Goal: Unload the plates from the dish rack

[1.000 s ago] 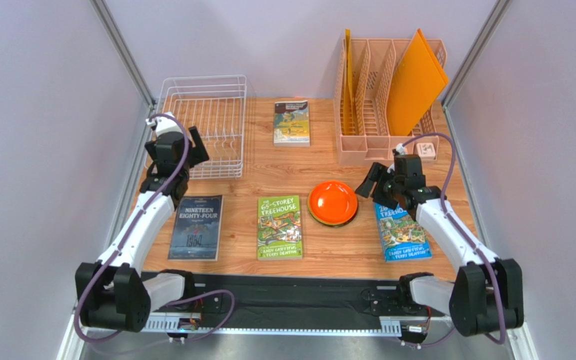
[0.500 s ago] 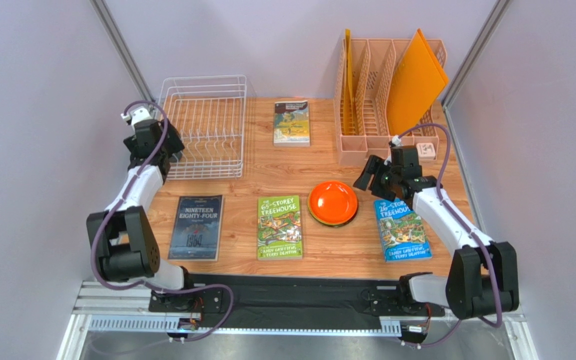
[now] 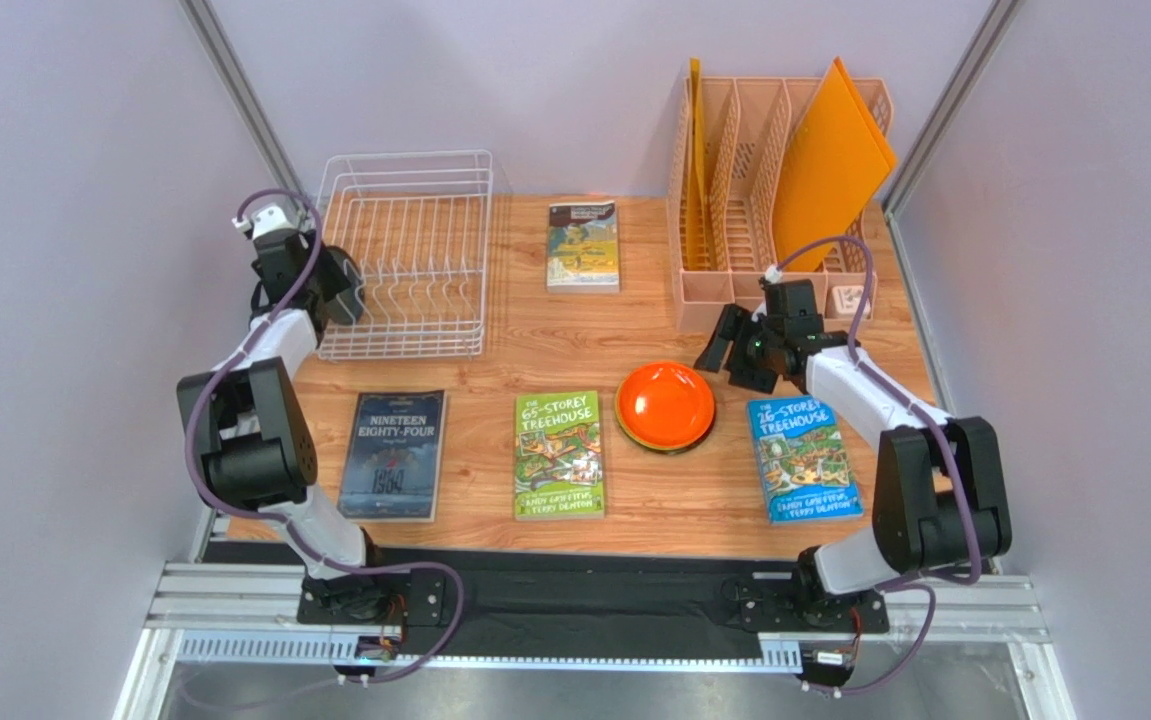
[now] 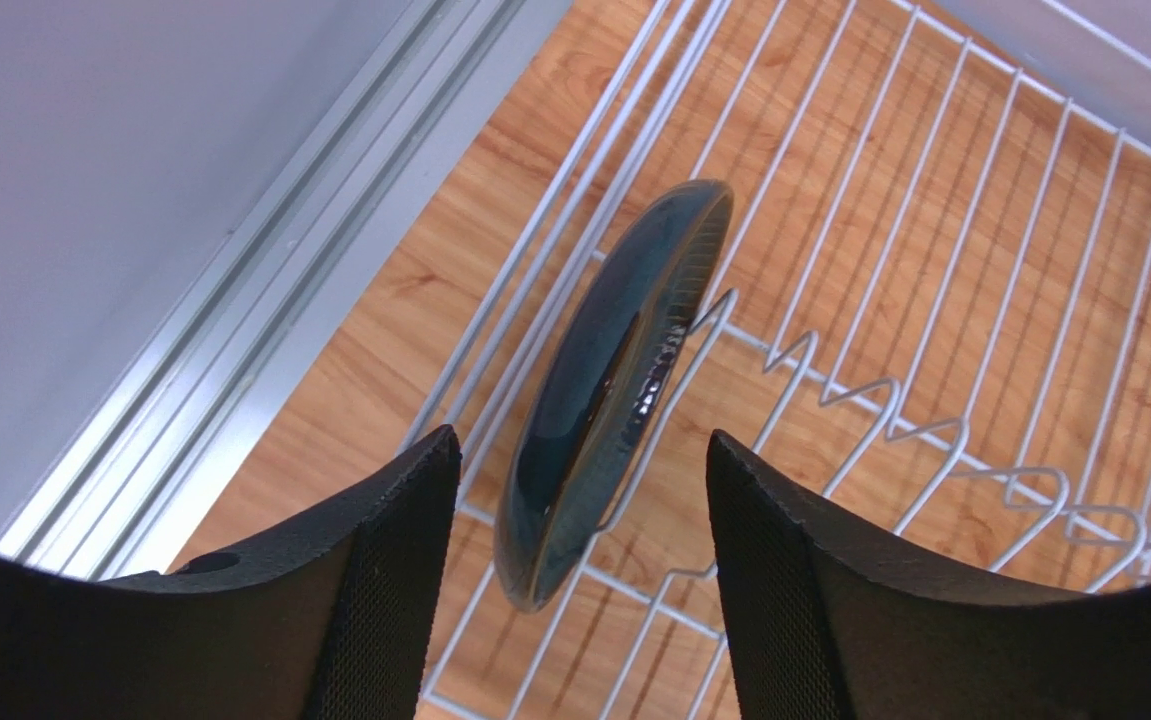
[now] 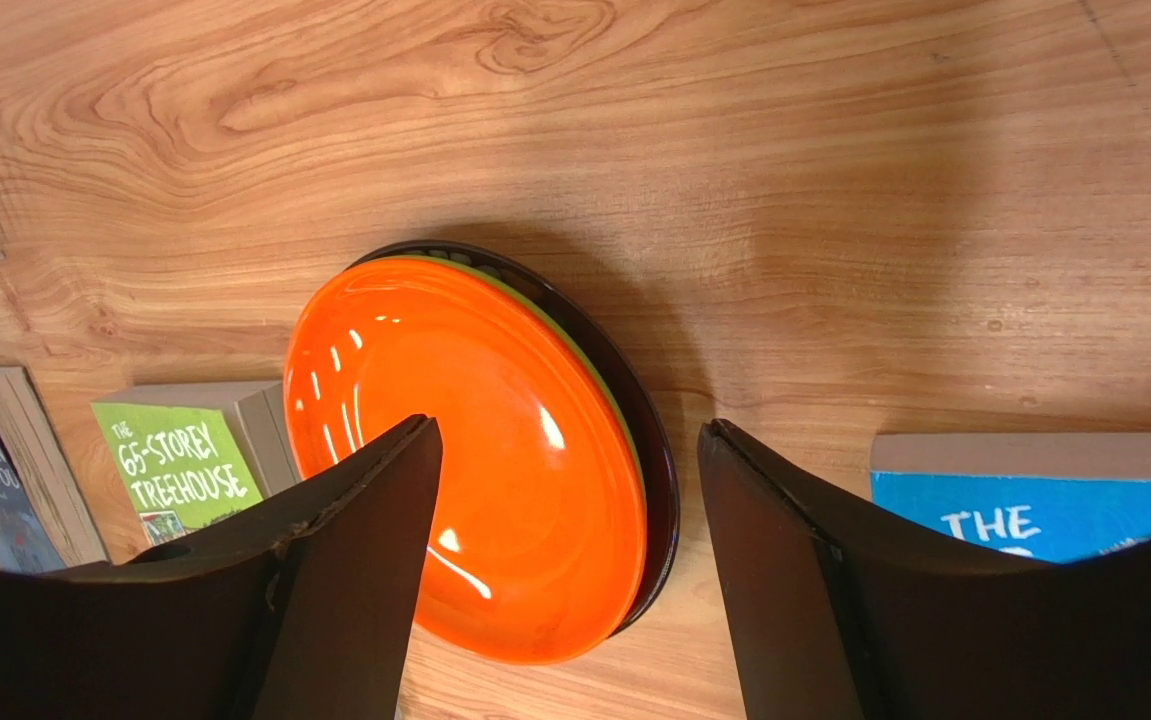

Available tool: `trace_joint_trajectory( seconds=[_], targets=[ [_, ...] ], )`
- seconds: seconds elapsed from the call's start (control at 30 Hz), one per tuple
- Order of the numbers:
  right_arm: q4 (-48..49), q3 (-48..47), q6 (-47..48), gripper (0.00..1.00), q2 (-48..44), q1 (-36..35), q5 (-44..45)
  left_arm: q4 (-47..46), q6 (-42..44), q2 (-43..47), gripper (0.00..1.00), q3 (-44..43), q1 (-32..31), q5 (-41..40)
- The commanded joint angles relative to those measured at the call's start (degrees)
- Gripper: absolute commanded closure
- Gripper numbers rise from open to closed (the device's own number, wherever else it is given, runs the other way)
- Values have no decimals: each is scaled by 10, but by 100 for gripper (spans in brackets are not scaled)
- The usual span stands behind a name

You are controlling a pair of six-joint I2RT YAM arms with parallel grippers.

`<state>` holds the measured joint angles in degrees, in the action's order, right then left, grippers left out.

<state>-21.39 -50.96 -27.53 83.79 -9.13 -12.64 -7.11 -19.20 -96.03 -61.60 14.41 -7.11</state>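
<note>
As we read "65-Storey Treehouse" on the six-o'clock book [image 3: 559, 453], dish rack [image 3: 431, 270] at ten holds teal plate [image 4: 611, 375]; left gripper [image 4: 581, 450], right gripper [image 5: 566, 435] both gape.

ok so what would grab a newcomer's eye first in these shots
The bright orange plate at mid-table draws the eye first, with the open right end effector aimed at it. Next is the dark teal plate standing on edge in the white wire dish rack at the far left, framed by the open left end effector. Tall orange boards lean in the peach organizer far right.
</note>
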Motion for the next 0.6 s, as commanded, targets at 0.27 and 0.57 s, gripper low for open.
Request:
trace_joint_trajectory(
  seconds=[0.27,0.57],
  targets=[
    [39,-28,5,32,57,-2,-36,-59,0,-49,50,-24,4,20],
    [34,-35,8,32,70,-2,-37,-70,21,-43,100,-15,4,40]
  ],
)
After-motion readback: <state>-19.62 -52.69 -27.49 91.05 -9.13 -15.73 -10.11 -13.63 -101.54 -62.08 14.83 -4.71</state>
